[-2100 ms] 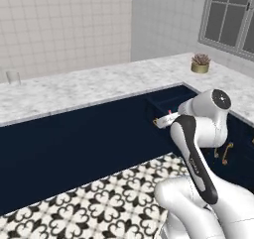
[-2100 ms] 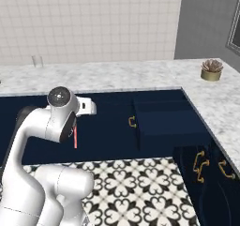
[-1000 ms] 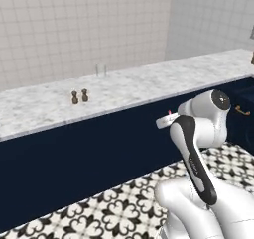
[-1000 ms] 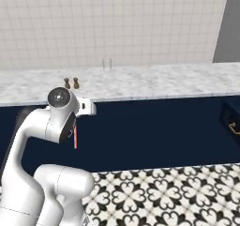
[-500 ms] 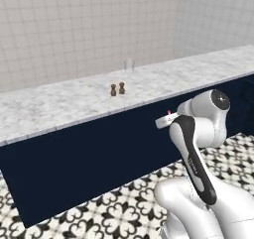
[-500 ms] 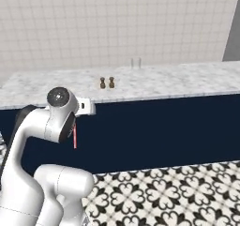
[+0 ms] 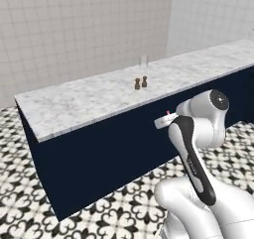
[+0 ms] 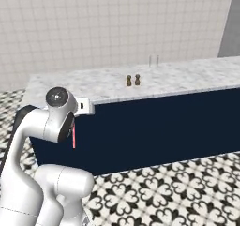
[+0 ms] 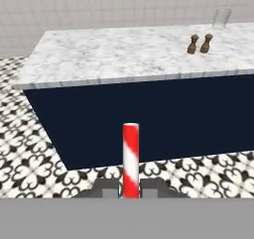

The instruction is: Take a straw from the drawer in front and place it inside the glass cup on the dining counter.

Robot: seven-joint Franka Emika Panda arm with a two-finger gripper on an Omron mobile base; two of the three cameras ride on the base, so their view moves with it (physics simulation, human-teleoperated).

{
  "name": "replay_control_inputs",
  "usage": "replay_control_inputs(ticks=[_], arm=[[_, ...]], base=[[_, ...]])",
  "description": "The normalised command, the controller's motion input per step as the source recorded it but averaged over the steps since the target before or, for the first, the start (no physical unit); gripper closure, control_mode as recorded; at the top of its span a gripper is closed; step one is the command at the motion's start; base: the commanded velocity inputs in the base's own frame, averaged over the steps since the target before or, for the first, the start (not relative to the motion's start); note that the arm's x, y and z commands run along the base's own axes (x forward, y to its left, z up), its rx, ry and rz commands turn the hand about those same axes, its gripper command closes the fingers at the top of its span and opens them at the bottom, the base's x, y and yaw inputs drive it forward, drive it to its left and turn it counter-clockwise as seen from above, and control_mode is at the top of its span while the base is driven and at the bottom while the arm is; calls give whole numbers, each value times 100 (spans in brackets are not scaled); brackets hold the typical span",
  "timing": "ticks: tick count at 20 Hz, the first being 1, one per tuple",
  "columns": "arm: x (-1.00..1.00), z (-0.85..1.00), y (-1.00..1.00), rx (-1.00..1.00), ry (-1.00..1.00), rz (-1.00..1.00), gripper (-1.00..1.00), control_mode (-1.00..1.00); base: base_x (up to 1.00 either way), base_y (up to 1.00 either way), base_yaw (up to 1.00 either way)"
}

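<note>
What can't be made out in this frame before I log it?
- Claw: hand view, the grey hand body hides part of its fingers; the grip line on the straw is hidden.
- Straw in the right base view: upper end hidden behind the arm.
- Glass cup: far and small in each view; contents unreadable.
- Two brown shakers: too small to identify.

No readable text, label, brand, number or sign anywhere. Faint dark marks along the white arm link in the left base view, too small and blurred to make out as letters.
</note>
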Motion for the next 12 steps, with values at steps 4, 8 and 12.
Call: replay_control_inputs(ticks=[4, 8, 12], arm=[[0, 0, 0, 0, 0, 0, 100, 100], [0, 0, 0, 0, 0, 0, 100, 100], [0, 0, 0, 0, 0, 0, 100, 100]], base=[[0, 100, -30], [0, 100, -33], [0, 100, -36]])
